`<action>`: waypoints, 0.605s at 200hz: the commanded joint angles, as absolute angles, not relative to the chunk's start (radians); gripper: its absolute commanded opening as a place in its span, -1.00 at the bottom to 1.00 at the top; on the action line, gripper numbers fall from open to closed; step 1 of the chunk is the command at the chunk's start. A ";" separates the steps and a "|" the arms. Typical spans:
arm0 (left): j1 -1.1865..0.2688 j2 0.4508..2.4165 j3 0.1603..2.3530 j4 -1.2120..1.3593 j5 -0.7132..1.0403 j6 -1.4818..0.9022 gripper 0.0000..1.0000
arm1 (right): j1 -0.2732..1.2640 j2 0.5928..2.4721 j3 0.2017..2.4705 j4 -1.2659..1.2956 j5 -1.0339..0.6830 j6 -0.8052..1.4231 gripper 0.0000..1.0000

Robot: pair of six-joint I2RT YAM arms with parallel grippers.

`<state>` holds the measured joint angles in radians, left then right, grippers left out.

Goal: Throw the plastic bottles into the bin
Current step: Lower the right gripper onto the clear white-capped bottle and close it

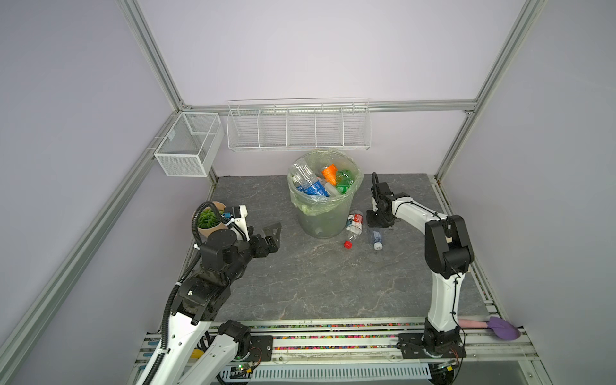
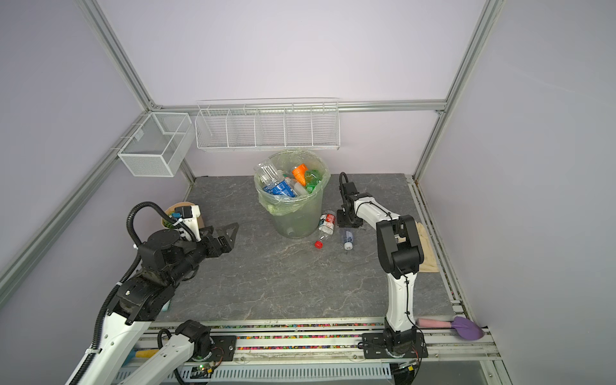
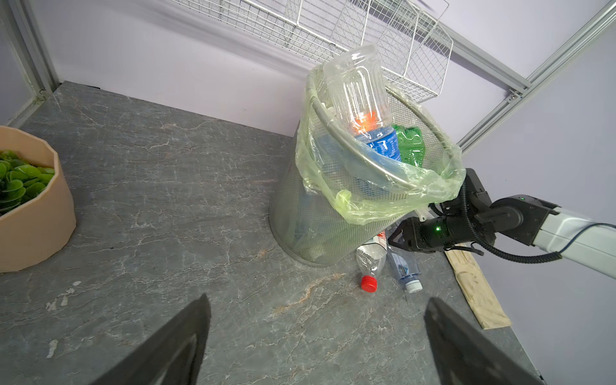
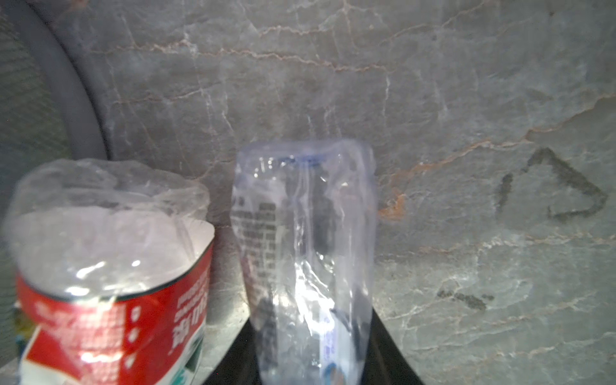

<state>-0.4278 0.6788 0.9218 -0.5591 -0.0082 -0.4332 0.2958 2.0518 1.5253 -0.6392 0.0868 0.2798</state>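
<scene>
The bin (image 1: pixel 321 213) (image 2: pixel 293 216) (image 3: pixel 320 226) stands at the back middle, lined with a pale green bag and filled with several plastic bottles (image 1: pixel 320 183). On the table to its right lie two more. One is a crushed red-label bottle (image 1: pixel 354 222) (image 4: pixel 110 283) with a red cap. The other is a clear blue-label bottle (image 1: pixel 376 237) (image 3: pixel 403 266) (image 4: pixel 303 250) with a white cap. My right gripper (image 1: pixel 378 222) (image 4: pixel 308 360) is down at the table, closing on the blue-label bottle's base end. My left gripper (image 1: pixel 270 238) (image 3: pixel 316 333) hovers open and empty, left of the bin.
A tan plant pot (image 1: pixel 208 221) (image 3: pixel 30 206) sits close behind my left arm. White wire baskets (image 1: pixel 298 126) (image 1: pixel 186 143) hang on the back and left walls. A tan cloth (image 2: pixel 426 246) lies at the right table edge, and a purple scoop (image 1: pixel 503 328) at the front right.
</scene>
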 commanded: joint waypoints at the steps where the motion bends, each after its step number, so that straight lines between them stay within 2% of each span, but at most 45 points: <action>1: -0.431 0.668 0.920 -0.570 -0.029 -0.439 0.99 | 0.293 2.008 1.472 -0.666 0.107 0.280 -0.26; 67: -0.431 0.675 0.917 -0.560 -0.035 -0.441 0.99 | 0.292 1.732 1.435 -0.662 0.117 0.286 -0.38; 121: -0.431 0.679 0.915 -0.545 -0.033 -0.443 0.99 | 0.294 1.465 1.389 -0.597 0.034 0.293 -0.52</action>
<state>-0.4278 0.6800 0.9218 -0.5571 -0.0223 -0.4339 0.2958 1.5501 1.4326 -0.6373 0.0883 0.2817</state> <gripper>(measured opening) 0.993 0.337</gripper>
